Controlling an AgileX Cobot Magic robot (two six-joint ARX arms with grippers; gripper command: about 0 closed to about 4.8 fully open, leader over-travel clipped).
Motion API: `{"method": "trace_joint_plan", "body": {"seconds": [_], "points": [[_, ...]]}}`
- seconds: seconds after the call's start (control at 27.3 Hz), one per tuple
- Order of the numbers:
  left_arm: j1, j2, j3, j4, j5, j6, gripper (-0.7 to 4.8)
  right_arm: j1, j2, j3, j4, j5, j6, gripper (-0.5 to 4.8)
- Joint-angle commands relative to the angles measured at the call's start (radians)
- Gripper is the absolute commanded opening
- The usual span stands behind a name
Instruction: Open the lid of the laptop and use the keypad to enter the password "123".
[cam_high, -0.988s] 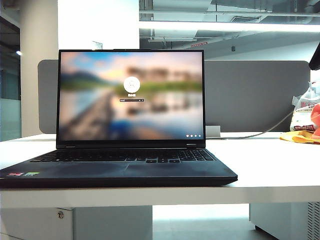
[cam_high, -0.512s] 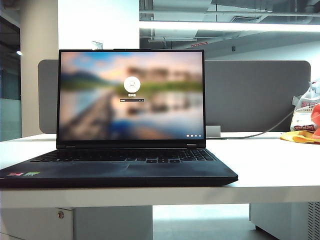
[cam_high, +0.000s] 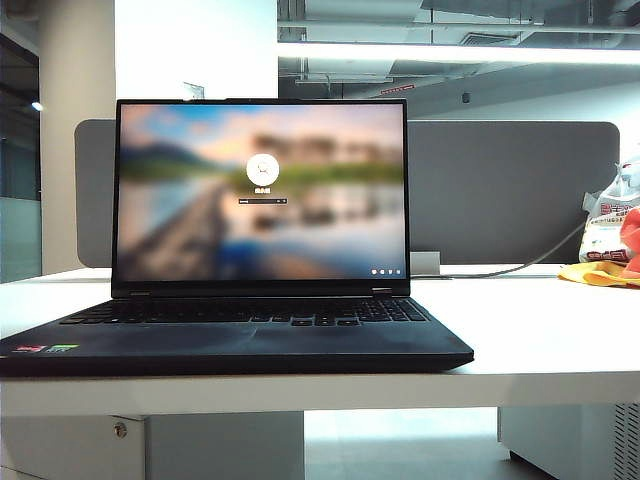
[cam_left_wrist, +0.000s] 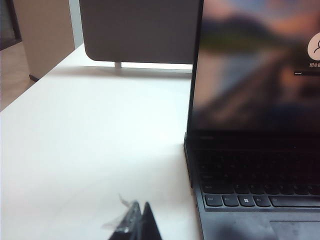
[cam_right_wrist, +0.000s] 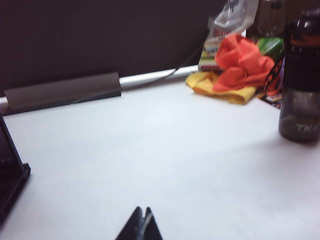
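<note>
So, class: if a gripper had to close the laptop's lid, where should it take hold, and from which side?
Probably the lid's free top edge, reached from above: the lid stands upright and is thin, hinged at the base. Left gripper and right gripper sit shut beside the laptop.

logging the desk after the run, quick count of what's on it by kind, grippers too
laptop, lid open: 1
cloths, orange cloth on yellow cloth: 2
dark bottle: 1
plastic bag: 1
grippers, both shut, low over bare desk; left gripper left of laptop, right gripper right of it: 2
total: 7
</note>
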Motion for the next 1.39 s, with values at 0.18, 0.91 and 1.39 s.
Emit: {"method": "trace_joint_plan", "body": {"seconds": [0.18, 0.91, 1.39], "points": [[0.000, 0.000, 0.000, 0.010, 0.006, -0.002, -0.06, 0.002, -0.002, -0.047, 0.028, 0.001, -0.006, -0.01], [0.000, 0.000, 0.000, 0.010, 0.006, -0.001, -0.06, 0.003, -0.002, -0.095, -0.053, 0.000, -0.114, 0.00], [0.000, 0.000, 0.000, 0.010, 0.006, -0.001, -0.06, 0.003, -0.002, -0.095, -0.049, -0.124, -0.238, -0.01]]}}
